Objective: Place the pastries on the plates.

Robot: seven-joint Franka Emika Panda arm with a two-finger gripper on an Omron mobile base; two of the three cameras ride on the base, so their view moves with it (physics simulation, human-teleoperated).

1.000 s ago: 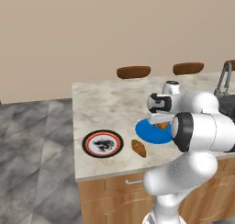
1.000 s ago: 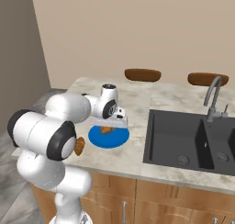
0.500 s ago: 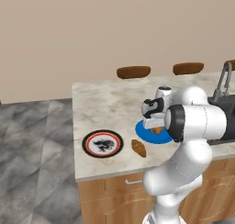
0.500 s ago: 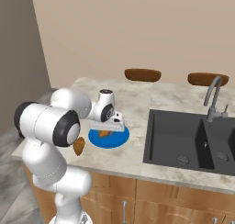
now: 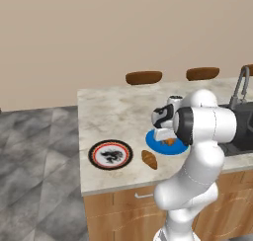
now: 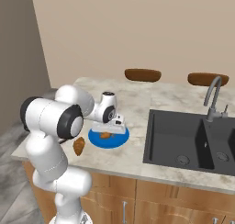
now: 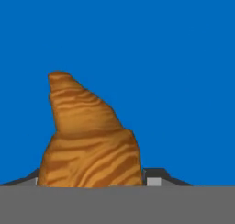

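Just over the blue plate [image 6: 108,140] — hand [image 6: 109,129] clamped on a pastry [image 7: 87,136], fingertips flanking it.

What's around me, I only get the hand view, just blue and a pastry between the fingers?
Observer: The blue is the blue plate on the counter; the held pastry sits low over it.
Operator: Where's the other pastry?
Observer: The second pastry lies on the counter, between the two plates.
Operator: And the other plate?
Observer: The patterned plate sits bare, left of the blue one in the left base view.
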